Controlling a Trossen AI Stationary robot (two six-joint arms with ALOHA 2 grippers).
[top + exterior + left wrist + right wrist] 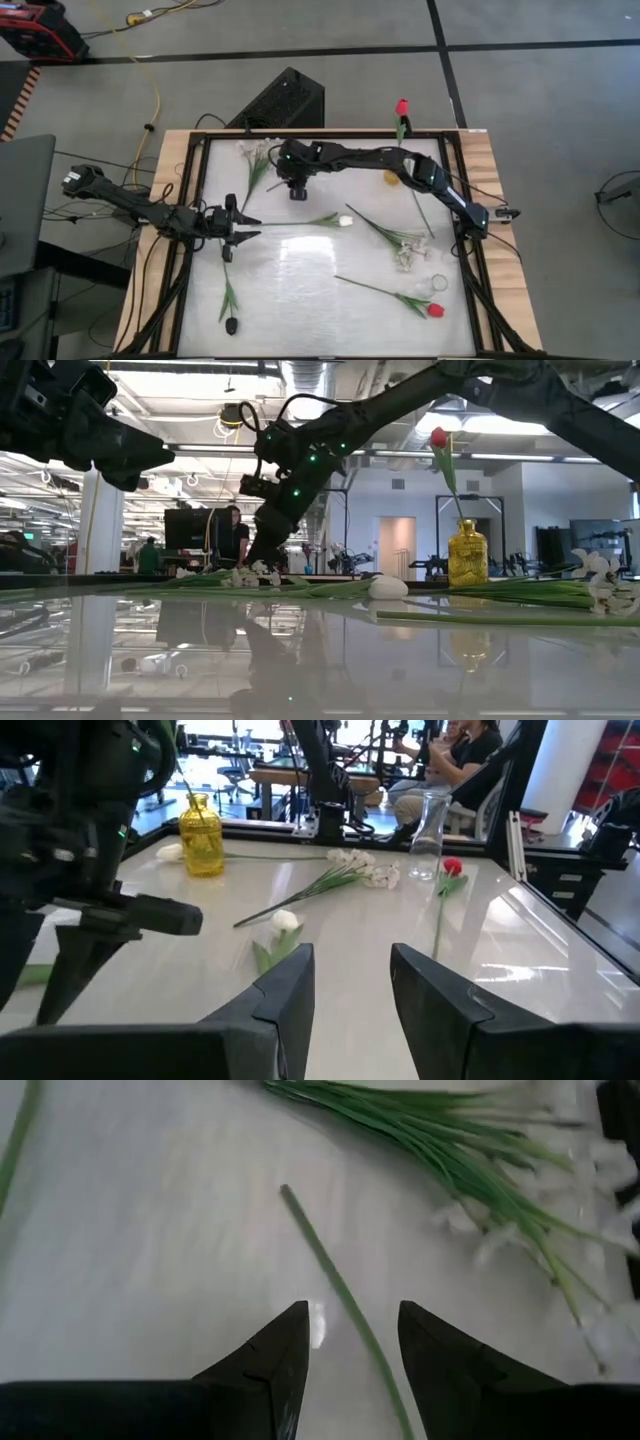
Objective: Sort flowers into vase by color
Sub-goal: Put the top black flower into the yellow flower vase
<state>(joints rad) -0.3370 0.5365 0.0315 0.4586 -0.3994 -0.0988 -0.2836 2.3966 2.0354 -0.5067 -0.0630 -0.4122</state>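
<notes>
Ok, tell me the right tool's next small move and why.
Probably lower a little and close. The right tool hovers open over the table with a thin green stem running between its fingers, not yet gripped; sprigs of white blossoms lie beside it.

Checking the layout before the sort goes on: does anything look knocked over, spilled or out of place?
Nothing looks spilled or damaged. The yellow vase stands upright holding one red tulip. The clear vase is upright and empty. The other flowers simply lie flat on the table, unsorted.
</notes>
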